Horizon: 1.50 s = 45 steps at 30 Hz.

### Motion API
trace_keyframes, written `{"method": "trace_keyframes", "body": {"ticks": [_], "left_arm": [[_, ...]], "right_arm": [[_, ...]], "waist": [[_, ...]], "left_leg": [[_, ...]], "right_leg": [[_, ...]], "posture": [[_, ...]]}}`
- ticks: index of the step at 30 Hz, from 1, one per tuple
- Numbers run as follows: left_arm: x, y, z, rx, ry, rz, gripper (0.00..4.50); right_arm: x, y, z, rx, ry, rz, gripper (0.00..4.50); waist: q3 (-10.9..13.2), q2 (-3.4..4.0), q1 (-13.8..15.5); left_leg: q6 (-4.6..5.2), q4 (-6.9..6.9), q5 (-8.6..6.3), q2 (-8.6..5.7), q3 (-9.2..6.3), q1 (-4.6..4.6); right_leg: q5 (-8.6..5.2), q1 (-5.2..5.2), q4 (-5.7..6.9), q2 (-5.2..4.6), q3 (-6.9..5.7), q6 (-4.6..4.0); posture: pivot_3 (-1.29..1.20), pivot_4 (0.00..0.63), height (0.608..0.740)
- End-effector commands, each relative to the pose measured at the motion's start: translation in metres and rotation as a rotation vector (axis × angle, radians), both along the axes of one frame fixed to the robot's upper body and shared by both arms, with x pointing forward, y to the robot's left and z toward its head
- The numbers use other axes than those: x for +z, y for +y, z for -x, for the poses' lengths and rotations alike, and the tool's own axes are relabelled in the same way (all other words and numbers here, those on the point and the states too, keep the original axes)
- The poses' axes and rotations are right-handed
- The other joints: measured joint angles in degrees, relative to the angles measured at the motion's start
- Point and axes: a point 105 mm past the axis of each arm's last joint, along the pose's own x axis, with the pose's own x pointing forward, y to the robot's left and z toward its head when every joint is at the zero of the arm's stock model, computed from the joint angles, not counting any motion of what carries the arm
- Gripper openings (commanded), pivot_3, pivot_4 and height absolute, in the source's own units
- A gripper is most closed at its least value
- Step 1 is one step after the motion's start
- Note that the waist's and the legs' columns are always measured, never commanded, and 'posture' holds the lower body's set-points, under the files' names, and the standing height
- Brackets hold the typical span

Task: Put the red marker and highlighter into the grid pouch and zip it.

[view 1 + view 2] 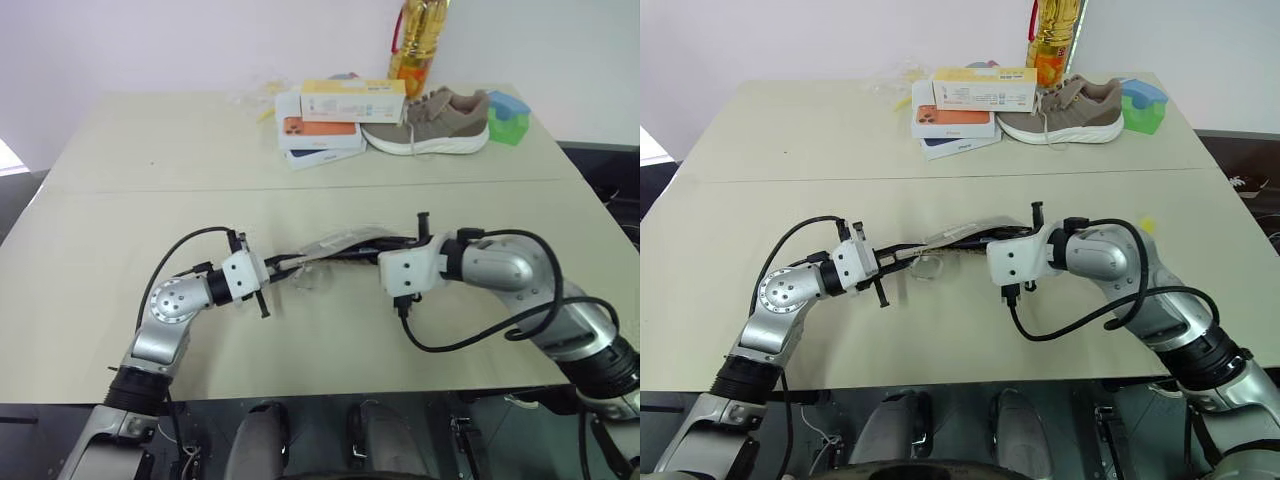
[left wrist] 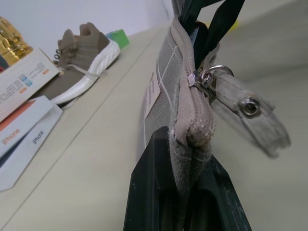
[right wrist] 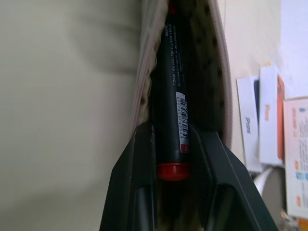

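Here, your left end effector [image 2: 185, 192] is clamped on one end of the flat grey grid-lined fabric pouch [image 2: 166, 82], held above the beige counter [image 1: 330, 340]. Your right end effector [image 3: 173, 159] grips the slim red-and-black marker [image 3: 172, 96], partly inside the pouch's open mouth.

**Open tabletop, clutter along the top**

The table [image 1: 120, 290] lay bare across the left and lower parts of the frame, giving wide room. In the middle, the pouch [image 1: 335, 246] spanned between both grippers, blocking passage there. At the top centre, boxes [image 1: 325, 120], a shoe [image 1: 430, 122], a bottle [image 1: 418, 45] and a green block [image 1: 508, 118] crowded the far edge.
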Motion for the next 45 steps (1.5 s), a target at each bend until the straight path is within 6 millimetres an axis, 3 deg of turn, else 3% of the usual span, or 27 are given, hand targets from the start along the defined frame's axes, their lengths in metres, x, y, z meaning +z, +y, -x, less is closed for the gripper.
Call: {"method": "trace_keyframes", "body": {"ticks": [1,2,5,7,10,13,14,16,20,23,27,30,35,36,39,41,43,45], "left_arm": [[0.011,-0.001,-0.002,-0.005,-0.037,0.035,0.00],[0.010,0.000,-0.002,-0.001,-0.034,0.036,0.00],[0.002,0.003,-0.006,0.045,-0.022,0.017,0.00],[-0.003,0.004,-0.009,0.086,-0.023,0.012,0.00],[-0.005,0.004,-0.015,0.146,-0.037,0.032,0.00],[-0.009,-0.002,-0.014,0.156,-0.018,0.062,0.00],[-0.010,-0.004,-0.014,0.154,-0.016,0.065,0.00],[-0.011,-0.009,-0.012,0.149,-0.011,0.072,0.00],[-0.011,-0.015,-0.013,0.148,-0.004,0.089,0.00],[-0.010,-0.019,-0.014,0.143,-0.004,0.096,0.00],[-0.008,-0.020,-0.016,0.142,-0.006,0.100,0.00],[-0.007,-0.019,-0.017,0.147,-0.009,0.103,0.00],[-0.005,-0.017,-0.019,0.164,-0.008,0.116,0.00],[-0.005,-0.016,-0.020,0.172,-0.004,0.124,0.00],[-0.002,-0.011,-0.023,0.207,0.002,0.152,0.00],[0.003,-0.007,-0.027,0.233,0.003,0.183,0.00],[0.007,-0.004,-0.029,0.247,0.000,0.197,0.00],[0.008,-0.003,-0.031,0.251,-0.002,0.200,0.00]], "right_arm": [[0.017,0.000,0.002,-0.015,-0.028,-0.058,2.37],[0.019,-0.001,0.003,-0.022,-0.028,-0.070,2.85],[0.039,-0.014,0.010,-0.125,0.097,-0.342,4.37],[0.050,-0.027,0.017,-0.187,0.219,-0.551,4.37],[0.059,-0.064,0.006,-0.383,0.282,-0.774,4.37],[0.040,-0.139,-0.020,-0.833,0.237,-0.888,4.45],[0.035,-0.153,-0.022,-0.925,0.234,-0.908,4.45],[0.025,-0.202,-0.028,-1.247,0.117,-0.990,4.45],[-0.004,-0.227,-0.017,-1.499,0.191,-1.106,4.45],[-0.029,-0.223,-0.013,-1.572,0.288,-1.129,4.45],[-0.046,-0.208,-0.013,-1.565,0.391,-1.157,4.45],[-0.058,-0.207,-0.009,-1.588,0.404,-1.131,3.59],[-0.055,-0.208,-0.011,-1.575,0.351,-1.106,1.07],[-0.047,-0.206,-0.015,-1.526,0.296,-1.066,0.85],[-0.020,-0.184,-0.025,-1.274,0.123,-0.822,0.86],[0.000,-0.145,-0.026,-0.949,0.013,-0.595,0.86],[0.006,-0.112,-0.018,-0.705,-0.008,-0.467,0.86],[0.005,-0.093,-0.011,-0.555,-0.021,-0.359,0.86]], "waist": [[0.0,0.00,0.0],[0.0,0.00,0.1],[0.0,0.00,0.1],[0.0,-0.01,0.6],[0.0,0.00,0.9],[0.0,-0.05,1.2],[0.0,-0.04,1.2],[0.0,-0.03,1.2],[-0.1,0.03,1.1],[-0.1,0.07,0.9],[-0.1,0.08,1.0],[-0.1,0.07,1.0],[-0.1,0.07,1.0],[-0.1,0.07,1.0],[-0.1,0.12,0.9],[-0.1,0.16,0.8],[0.0,0.14,0.4],[0.0,0.09,0.3]], "left_leg": [[0.00,0.01,0.00,0.00,-0.01,0.00],[0.00,0.01,0.00,0.00,-0.01,0.00],[0.00,0.04,0.00,0.00,-0.04,0.00],[0.00,0.04,0.00,0.01,-0.08,0.00],[0.01,0.06,0.00,0.02,-0.16,0.07],[0.01,0.14,0.00,0.02,-0.19,0.09],[0.01,0.14,0.00,0.01,-0.17,0.09],[0.01,0.12,0.00,-0.02,-0.09,0.08],[0.01,-0.03,0.00,-0.02,0.05,0.07],[0.01,-0.07,0.00,0.00,0.07,0.07],[0.01,-0.04,0.00,0.00,0.07,0.07],[0.02,-0.03,0.00,0.00,0.07,0.07],[0.02,-0.03,0.00,0.00,0.05,0.08],[0.02,-0.03,0.00,0.00,0.05,0.08],[0.02,-0.02,0.00,-0.01,0.06,0.07],[0.02,-0.03,0.00,-0.03,0.07,0.06],[0.02,-0.06,0.00,-0.03,0.05,0.05],[0.02,-0.05,0.00,0.00,-0.02,0.06]], "right_leg": [[0.00,0.00,0.02,0.00,0.00,0.00],[0.00,0.00,0.02,0.00,0.00,0.00],[0.00,0.03,0.02,0.00,-0.01,0.00],[0.00,0.06,0.03,0.00,-0.02,0.00],[0.03,0.12,0.04,-0.01,-0.01,-0.04],[0.05,0.17,0.05,-0.04,-0.01,-0.06],[0.05,0.17,0.04,-0.06,-0.01,-0.06],[0.04,0.14,0.05,-0.10,0.00,-0.07],[0.04,0.01,0.10,-0.04,0.04,-0.07],[0.04,-0.02,0.11,0.01,0.04,-0.06],[0.04,0.00,0.12,0.00,0.06,-0.06],[0.04,0.01,0.12,0.00,0.07,-0.05],[0.04,0.02,0.12,0.02,0.06,-0.05],[0.04,0.02,0.12,0.02,0.06,-0.05],[0.04,0.01,0.11,0.00,0.08,-0.05],[0.03,-0.02,0.11,0.00,0.11,-0.03],[0.01,-0.05,0.11,0.05,0.13,-0.01],[0.01,-0.03,0.11,0.12,0.11,-0.01]], "posture": [[0.00,0.150,0.724],[0.00,0.150,0.724],[0.00,0.150,0.724],[0.00,0.150,0.724],[0.00,0.150,0.724],[0.00,0.150,0.724],[0.00,0.150,0.724],[0.00,0.150,0.724],[0.00,0.150,0.724],[0.00,0.150,0.724],[0.00,0.150,0.724],[0.00,0.150,0.724],[0.00,0.150,0.724],[0.00,0.150,0.724],[0.00,0.150,0.724],[0.00,0.150,0.724],[0.00,0.150,0.724],[0.00,0.150,0.724]]}}
